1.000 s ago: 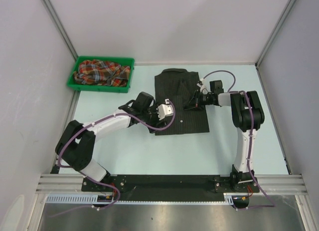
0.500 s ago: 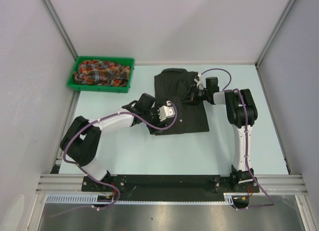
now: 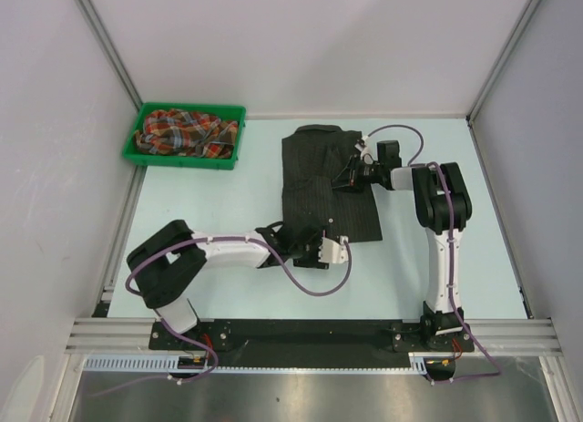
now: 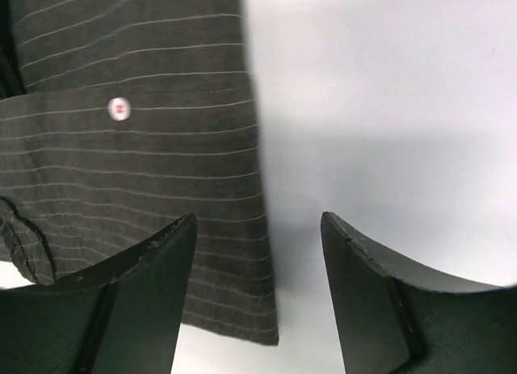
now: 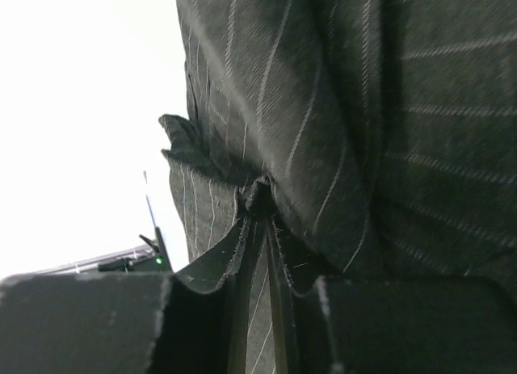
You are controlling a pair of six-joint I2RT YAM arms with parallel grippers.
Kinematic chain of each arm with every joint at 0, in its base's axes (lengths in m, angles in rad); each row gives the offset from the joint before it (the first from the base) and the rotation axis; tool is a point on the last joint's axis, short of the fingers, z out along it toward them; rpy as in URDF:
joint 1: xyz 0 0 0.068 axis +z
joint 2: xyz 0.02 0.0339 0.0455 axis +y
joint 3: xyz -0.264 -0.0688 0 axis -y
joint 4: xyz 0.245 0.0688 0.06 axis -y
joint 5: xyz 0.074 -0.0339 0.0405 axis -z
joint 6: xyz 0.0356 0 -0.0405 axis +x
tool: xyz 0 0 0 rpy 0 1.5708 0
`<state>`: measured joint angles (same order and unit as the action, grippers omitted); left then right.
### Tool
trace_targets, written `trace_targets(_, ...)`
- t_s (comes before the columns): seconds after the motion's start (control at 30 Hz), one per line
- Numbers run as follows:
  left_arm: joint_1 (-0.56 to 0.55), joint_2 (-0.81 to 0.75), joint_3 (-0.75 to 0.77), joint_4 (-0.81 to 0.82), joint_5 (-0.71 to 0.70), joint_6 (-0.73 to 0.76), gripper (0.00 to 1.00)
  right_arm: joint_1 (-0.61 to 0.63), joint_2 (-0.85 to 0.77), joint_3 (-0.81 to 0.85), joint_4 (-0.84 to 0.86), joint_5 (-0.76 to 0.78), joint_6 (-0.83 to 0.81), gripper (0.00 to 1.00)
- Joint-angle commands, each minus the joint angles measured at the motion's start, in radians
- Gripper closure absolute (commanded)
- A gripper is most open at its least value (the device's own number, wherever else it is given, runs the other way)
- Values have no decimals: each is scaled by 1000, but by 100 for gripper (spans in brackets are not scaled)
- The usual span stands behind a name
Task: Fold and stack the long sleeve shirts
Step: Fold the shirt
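Note:
The black pinstriped shirt (image 3: 330,190) lies partly folded mid-table, collar away from me. My left gripper (image 3: 314,246) is low at its near hem. In the left wrist view that left gripper (image 4: 258,222) is open and holds nothing. A corner of the black shirt (image 4: 137,164) lies between and left of the fingers. My right gripper (image 3: 350,177) is on the shirt's upper right part. In the right wrist view the right gripper (image 5: 260,198) is shut on a small fold of black shirt (image 5: 339,107). The plaid shirt (image 3: 187,132) is crumpled in the bin.
The green plastic bin (image 3: 137,153) stands at the back left against the wall. Grey walls close the table on the left, back and right. Pale bare tabletop (image 3: 209,194) lies between the bin and the black shirt.
My left arm has swung from the shirt's left middle toward me to its near hem, jaws slightly narrower. My right gripper shifted a little away from me along the shirt, still pinching cloth.

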<state>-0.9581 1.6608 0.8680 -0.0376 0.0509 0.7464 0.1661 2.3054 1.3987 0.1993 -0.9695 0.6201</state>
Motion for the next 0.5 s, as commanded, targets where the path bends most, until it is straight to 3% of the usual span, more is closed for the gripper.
trace_targets(0.0,-45,48,-34,148,-149,94,33,-16,-107,-9,-119,-1,-127,81)
trace_targets(0.2,-82,111,-54,220,-236,140,39,-7,-189,45,-348,21,-385,78)
trace_targets(0.33,-88,140,-54,249,-269,165,42,33,-167,62,-282,-18,-343,77)
trace_targets(0.47,-90,157,-49,255,-279,172,55,72,-129,72,-209,-32,-287,76)
